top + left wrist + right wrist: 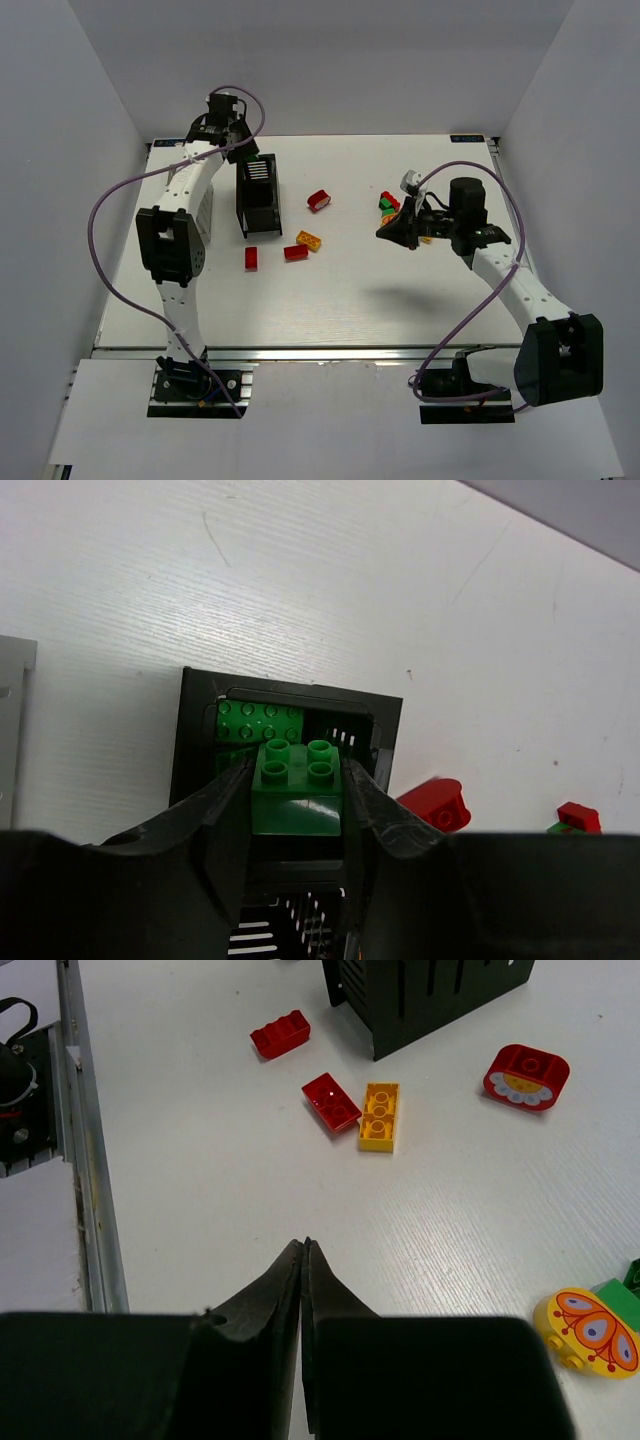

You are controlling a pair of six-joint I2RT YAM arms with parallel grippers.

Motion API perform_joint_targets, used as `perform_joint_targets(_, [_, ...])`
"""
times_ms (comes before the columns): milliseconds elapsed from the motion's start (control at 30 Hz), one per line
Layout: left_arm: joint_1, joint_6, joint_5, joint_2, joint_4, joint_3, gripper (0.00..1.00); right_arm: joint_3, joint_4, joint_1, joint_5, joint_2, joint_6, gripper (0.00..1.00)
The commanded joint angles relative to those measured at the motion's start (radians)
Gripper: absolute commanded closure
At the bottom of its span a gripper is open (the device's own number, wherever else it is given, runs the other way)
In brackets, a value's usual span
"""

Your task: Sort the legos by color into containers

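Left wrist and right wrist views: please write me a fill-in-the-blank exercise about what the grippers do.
1. The lego in the left gripper is ____.
2. The bin below it is ____.
3. The right gripper holds ____.
Missing words: green; black; nothing.

I read the table [200, 1210] as matt white with a fine grain. Yellow brick [379, 1115] looks like glossy plastic — bin [440, 1000] matt black.

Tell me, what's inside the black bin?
At least two green bricks lie inside the black bin. The left pincer holds another green brick over the opening, and together they cover most of the inside, so anything deeper down can't be seen.
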Motion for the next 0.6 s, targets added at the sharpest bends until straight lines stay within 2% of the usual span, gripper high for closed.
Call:
perform_joint_targets(0, [-0.002,0.004,0.012,-0.024,-0.022,0.021,0.82,-0.007,0.007,-0.011,0.004,-0.017,-0.013,0.92])
perform_joint_targets(133, [-0.002,-0.005,0.009,-0.025,-0.026,0.005,0.73,-0.002,0.009,-0.014,0.017,-0.009,-0.011,0.84])
perform_joint_targets(167, [-0.002,-0.008,0.004,-0.025,-0.031,0.003,0.68,-0.002,0.009,-0.014,0.021,-0.008,-0.011,0.76])
perform_joint_targets(200, [-0.002,-0.018,-0.002,-0.025,-0.034,0.004,0.56,-0.001,0.010,-0.014,0.038,-0.006,-0.010,0.70])
perform_joint_targets(267, [-0.002,-0.023,-0.007,-0.030,-0.034,0.006,0.46,0.002,0.013,-0.014,0.059,-0.003,-0.002,0.60])
perform_joint_targets(300, [-0.002,-0.028,-0.008,-0.030,-0.032,0.008,0.36,0.006,0.012,-0.016,0.079,0.001,-0.001,0.57])
perform_joint_targets(400, [-0.002,-0.023,-0.014,-0.031,-0.040,0.023,0.30,0.024,0.001,-0.017,0.127,0.008,0.015,0.52])
perform_joint_targets(567, [0.003,-0.020,-0.019,-0.065,-0.037,0.014,0.29,0.062,-0.031,-0.017,0.226,0.038,0.048,0.50])
